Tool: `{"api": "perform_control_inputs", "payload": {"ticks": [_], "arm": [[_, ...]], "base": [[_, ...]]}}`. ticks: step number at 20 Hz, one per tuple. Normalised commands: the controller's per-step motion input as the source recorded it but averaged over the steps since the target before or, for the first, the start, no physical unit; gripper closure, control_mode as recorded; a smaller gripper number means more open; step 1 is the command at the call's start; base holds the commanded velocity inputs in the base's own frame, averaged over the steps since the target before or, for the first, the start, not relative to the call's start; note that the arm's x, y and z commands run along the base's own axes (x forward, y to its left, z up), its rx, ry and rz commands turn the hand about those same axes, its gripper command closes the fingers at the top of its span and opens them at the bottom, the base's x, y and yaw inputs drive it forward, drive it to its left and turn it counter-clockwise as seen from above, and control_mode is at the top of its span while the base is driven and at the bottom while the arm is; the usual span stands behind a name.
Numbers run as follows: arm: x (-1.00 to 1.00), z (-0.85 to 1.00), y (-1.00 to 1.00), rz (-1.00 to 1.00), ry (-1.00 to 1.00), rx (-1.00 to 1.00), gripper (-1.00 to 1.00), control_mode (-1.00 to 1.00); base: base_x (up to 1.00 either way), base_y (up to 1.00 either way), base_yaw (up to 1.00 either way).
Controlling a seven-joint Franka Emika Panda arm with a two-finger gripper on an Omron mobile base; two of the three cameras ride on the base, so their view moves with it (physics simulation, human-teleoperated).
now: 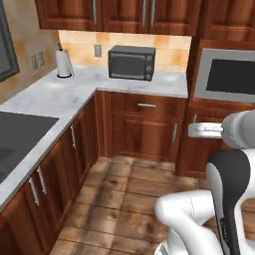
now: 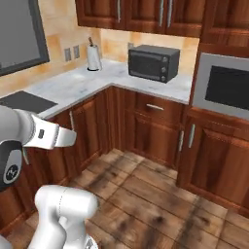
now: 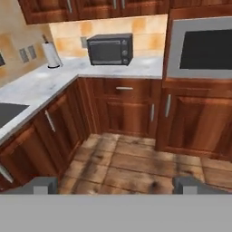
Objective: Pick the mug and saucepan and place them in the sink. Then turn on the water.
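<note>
Low in the hand view, the gripper (image 3: 115, 185) points across the wooden floor (image 3: 136, 163) toward the corner cabinets, its two fingers (image 3: 41, 184) spread wide with nothing between them. Along the left wall runs the white marble surface (image 1: 60, 97), with a flat dark panel (image 1: 20, 132) set into its near end; whether this belongs to the sink cannot be told. At the far corner stand a paper towel roll (image 1: 63, 63) and a black microwave (image 1: 131, 63), well apart. A built-in oven (image 2: 227, 86) sits in the tall wooden cabinet at the right.
</note>
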Motion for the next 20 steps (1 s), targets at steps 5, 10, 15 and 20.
{"api": "perform_control_inputs", "payload": {"ticks": [5, 10, 15, 20], "arm": [[0.00, 0.00, 0.00, 0.00, 0.00, 0.00, -1.00, 1.00], [0.00, 0.00, 0.00, 0.00, 0.00, 0.00, -1.00, 1.00], [0.00, 0.00, 0.00, 0.00, 0.00, 0.00, -1.00, 1.00], [0.00, 0.00, 0.00, 0.00, 0.00, 0.00, -1.00, 1.00]], "base": [[0.00, -0.22, -0.89], [0.00, -0.41, -0.88], [0.00, -0.56, -0.86], [0.00, -0.63, -0.84]]}}
